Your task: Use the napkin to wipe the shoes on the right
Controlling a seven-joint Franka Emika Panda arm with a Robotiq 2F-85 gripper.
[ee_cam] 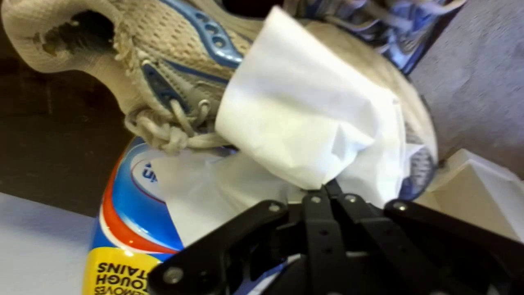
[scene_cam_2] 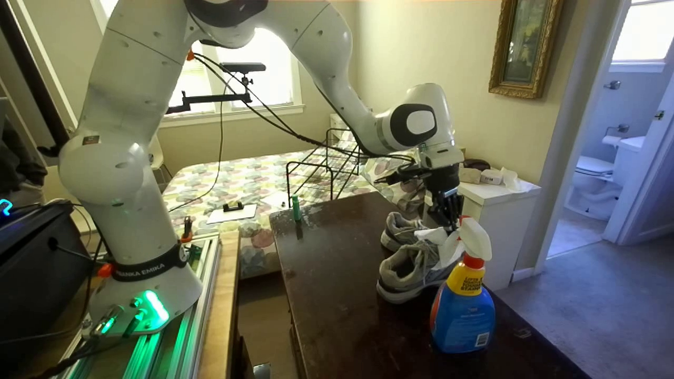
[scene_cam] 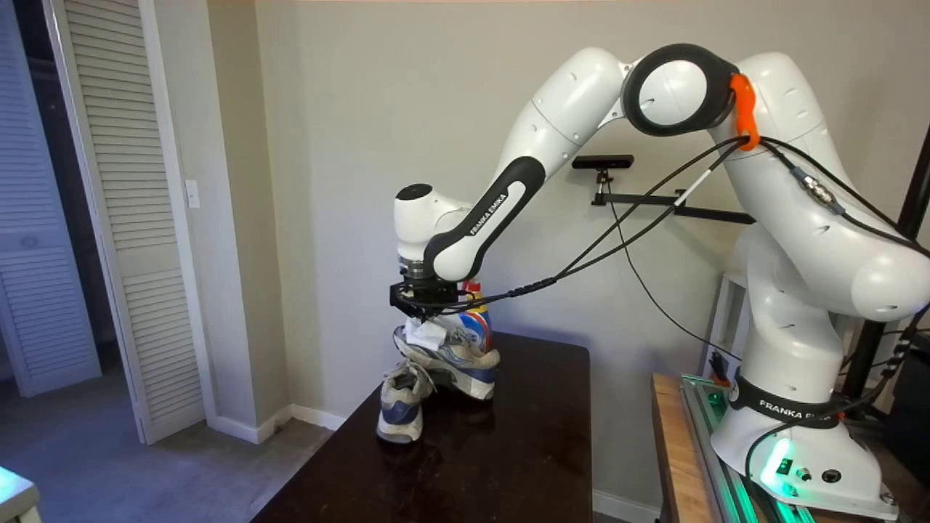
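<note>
My gripper point(ee_cam: 327, 190) points down and its fingers are shut on the crumpled white napkin point(ee_cam: 294, 119), which fans out on both sides of the fingertips. In the wrist view the napkin lies over the front of a grey-and-white shoe point(ee_cam: 176, 53) with blue trim and hides part of it. The second shoe point(ee_cam: 393, 24) shows at the top edge. In both exterior views the gripper point(scene_cam: 425, 314) point(scene_cam_2: 447, 223) is just above the shoe beside the spray bottle point(scene_cam_2: 463, 316), with the napkin point(scene_cam: 425, 333) on its front part. The second shoe point(scene_cam: 401, 407) point(scene_cam_2: 398, 231) stands beside it.
The blue spray bottle with a red and yellow neck stands close to the gripper and the shoe. All stand on a dark table point(scene_cam: 508, 450) near its edge. A white cabinet point(scene_cam_2: 500, 216) with small boxes adjoins the table. A green tube point(scene_cam_2: 296, 208) stands at a table corner.
</note>
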